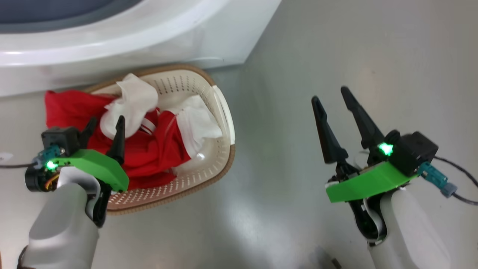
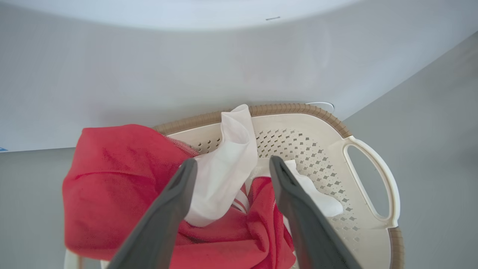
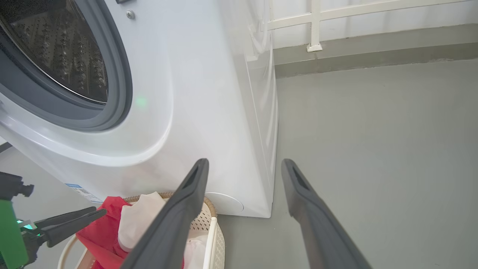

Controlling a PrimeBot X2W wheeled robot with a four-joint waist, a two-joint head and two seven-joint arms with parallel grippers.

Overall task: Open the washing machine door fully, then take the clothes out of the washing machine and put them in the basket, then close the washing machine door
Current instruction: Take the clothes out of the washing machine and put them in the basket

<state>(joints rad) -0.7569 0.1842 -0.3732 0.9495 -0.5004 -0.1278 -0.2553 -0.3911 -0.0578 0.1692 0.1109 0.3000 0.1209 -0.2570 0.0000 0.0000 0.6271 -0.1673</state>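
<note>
Smooth grey floor (image 1: 317, 56) carries the big white box-shaped washing machine (image 1: 149, 41), and the small cream-white perforated plastic basket with a brown woven-look rim (image 1: 186, 84) stands against the machine's lower front, near its front corner. The soft red fabric clothes with white sleeves (image 1: 149, 149) lie heaped in the basket, and one red fold hangs over its left rim.

The left gripper (image 1: 107, 119) hovers just above this heap, its two dark fingers spread apart with nothing pinched between them. In the left wrist view a white sleeve (image 2: 224, 175) shows between the fingers. The pale left forearm rises from the lower left of the head view, wrist angled towards the machine.

The right gripper (image 1: 329, 94) is open too and empty. It hangs over bare floor, well apart from the basket's right handle, with its forearm rising from the lower right. Its wrist view shows the machine's grey rubber ring (image 3: 119, 93) and perforated steel drum (image 3: 63, 48).
</note>
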